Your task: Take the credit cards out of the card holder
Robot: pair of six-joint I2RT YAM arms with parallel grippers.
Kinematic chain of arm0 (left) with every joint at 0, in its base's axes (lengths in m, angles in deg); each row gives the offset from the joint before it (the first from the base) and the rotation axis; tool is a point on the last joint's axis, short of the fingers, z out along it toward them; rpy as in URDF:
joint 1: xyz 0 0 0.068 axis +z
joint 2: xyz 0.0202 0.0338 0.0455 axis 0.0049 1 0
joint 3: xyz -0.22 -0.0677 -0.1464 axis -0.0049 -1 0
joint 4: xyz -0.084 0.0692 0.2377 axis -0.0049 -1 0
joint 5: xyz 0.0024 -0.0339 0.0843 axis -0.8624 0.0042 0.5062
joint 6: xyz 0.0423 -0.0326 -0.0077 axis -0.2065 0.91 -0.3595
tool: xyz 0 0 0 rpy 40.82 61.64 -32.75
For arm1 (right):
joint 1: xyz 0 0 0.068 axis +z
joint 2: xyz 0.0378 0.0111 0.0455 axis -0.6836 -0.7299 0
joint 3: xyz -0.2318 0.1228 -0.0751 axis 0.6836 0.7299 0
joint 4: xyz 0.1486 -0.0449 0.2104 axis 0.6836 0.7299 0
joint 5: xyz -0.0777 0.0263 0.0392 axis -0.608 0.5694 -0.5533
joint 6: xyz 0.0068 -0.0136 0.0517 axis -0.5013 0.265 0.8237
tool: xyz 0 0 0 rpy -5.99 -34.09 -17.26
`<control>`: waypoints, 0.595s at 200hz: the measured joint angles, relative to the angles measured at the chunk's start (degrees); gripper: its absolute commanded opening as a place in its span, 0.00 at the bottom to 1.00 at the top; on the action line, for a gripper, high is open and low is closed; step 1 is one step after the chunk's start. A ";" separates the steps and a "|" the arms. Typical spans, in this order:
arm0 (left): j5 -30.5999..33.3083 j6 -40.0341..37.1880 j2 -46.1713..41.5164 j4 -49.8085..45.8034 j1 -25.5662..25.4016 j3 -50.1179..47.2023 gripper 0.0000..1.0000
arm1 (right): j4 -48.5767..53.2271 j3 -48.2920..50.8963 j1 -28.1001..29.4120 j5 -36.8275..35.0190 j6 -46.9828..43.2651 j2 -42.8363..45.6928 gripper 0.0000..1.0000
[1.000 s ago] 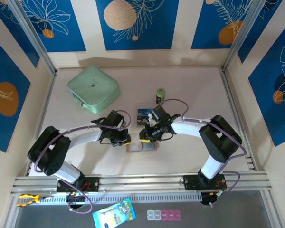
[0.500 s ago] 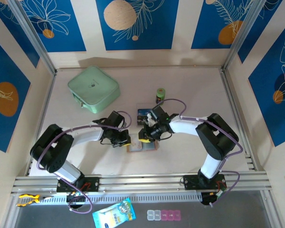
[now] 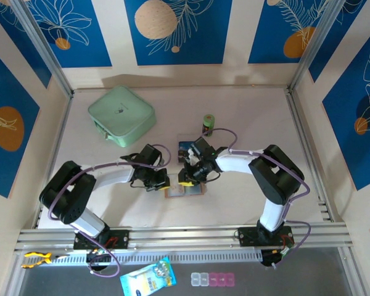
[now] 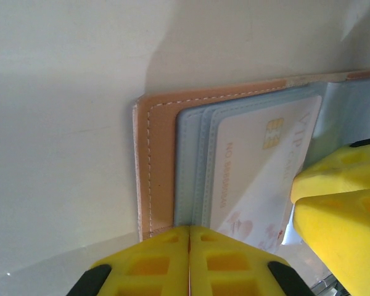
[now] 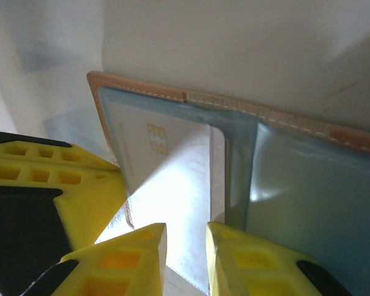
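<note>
Two grippers on one card holder (image 4: 154,166) | left gripper (image 4: 189,231): fingers together, pressed at the holder's edge, likely pinning it open and flat on the table (image 3: 253,111) | right gripper (image 5: 186,229): jaws narrowly apart astride the pale credit card (image 5: 166,166) jutting from the holder's sleeve (image 5: 296,203), likely to draw it out; grip not certain.

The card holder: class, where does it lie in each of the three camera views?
Top external: card holder just below the picture's centre.
Left wrist: card holder centre-right, tan edge to the left.
Right wrist: card holder across the upper middle.
Shared landmark: pale gold-chip card in both wrist views.
</note>
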 measured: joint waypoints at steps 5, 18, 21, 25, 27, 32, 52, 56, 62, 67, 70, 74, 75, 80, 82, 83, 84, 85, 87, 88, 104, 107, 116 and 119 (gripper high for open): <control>0.00 0.00 0.00 0.00 0.00 0.00 0.07 | 0.44 -0.26 0.13 -0.35 -0.22 0.00 0.25; 0.00 0.00 0.00 0.00 0.00 0.00 0.07 | 1.62 -0.81 0.48 -1.38 -0.66 0.00 0.25; 0.02 0.02 0.00 0.00 0.00 0.00 0.07 | 1.97 -0.96 0.55 -1.68 -0.70 0.00 0.25; 0.02 0.02 0.00 0.00 0.00 0.00 0.07 | 2.27 -1.07 0.66 -1.99 -0.85 0.00 0.25; 0.00 0.02 0.00 0.00 0.00 0.00 0.07 | 2.40 -1.11 0.70 -2.12 -0.87 0.00 0.25; 0.00 0.00 0.00 -0.02 0.00 0.00 0.07 | 2.84 -1.22 0.79 -2.43 -1.05 0.00 0.25; 0.02 0.00 0.00 -0.02 0.00 0.00 0.07 | 4.04 -1.40 0.79 -3.54 -1.33 0.04 0.25; 0.02 0.00 0.00 -0.02 0.00 0.00 0.07 | 4.20 -1.40 0.79 -3.69 -1.36 0.07 0.25; 0.02 0.00 0.00 -0.02 0.00 0.00 0.07 | 4.48 -1.42 0.79 -3.87 -1.38 0.11 0.25; 0.02 0.00 0.00 -0.02 0.00 0.00 0.07 | 4.68 -1.46 0.79 -3.93 -1.46 0.15 0.25; 0.02 0.00 0.00 -0.02 0.00 0.00 0.07 | 4.76 -1.46 0.79 -4.07 -1.49 0.17 0.25; 0.02 0.02 0.00 -0.02 0.00 0.00 0.07 | 4.87 -1.46 0.79 -4.17 -1.53 0.28 0.25; 0.02 0.00 0.00 -0.02 0.00 0.00 0.07 | 4.92 -1.46 0.79 -4.22 -1.51 0.33 0.25; 0.02 0.00 0.00 -0.02 0.00 0.00 0.07 | 5.09 -1.46 0.79 -4.37 -1.53 0.48 0.25; 0.02 0.00 0.00 -0.02 0.00 0.00 0.07 | 5.14 -1.46 0.79 -4.48 -1.53 0.57 0.25; 0.02 0.00 0.00 -0.02 0.00 0.00 0.07 | 5.16 -1.46 0.79 -4.55 -1.53 0.61 0.25; 0.02 0.00 0.00 -0.02 0.00 0.00 0.07 | 5.18 -1.46 0.81 -4.57 -1.53 0.63 0.25; 0.02 0.00 0.00 -0.02 0.00 0.00 0.07 | 5.18 -1.46 0.81 -4.66 -1.55 0.70 0.25; 0.02 0.00 0.00 -0.02 0.00 0.00 0.07 | 5.27 -1.46 0.83 -4.74 -1.57 0.79 0.26; 0.02 0.02 0.00 -0.02 0.00 0.00 0.07 | 5.27 -1.46 0.83 -4.79 -1.57 0.83 0.26; 0.02 0.00 -0.04 -0.07 0.00 0.00 0.07 | 5.57 -1.46 0.83 -5.44 -1.75 1.55 0.26; 0.02 0.00 -0.07 -0.07 0.00 0.00 0.07 | 5.66 -1.46 0.83 -5.51 -1.77 1.66 0.26; 0.04 0.00 -0.22 -0.37 0.00 0.11 0.08 | 5.75 -1.46 0.83 -5.84 -1.79 2.08 0.26; 0.04 0.00 -0.24 -0.48 0.00 0.17 0.08 | 5.75 -1.46 0.83 -5.90 -1.79 2.25 0.26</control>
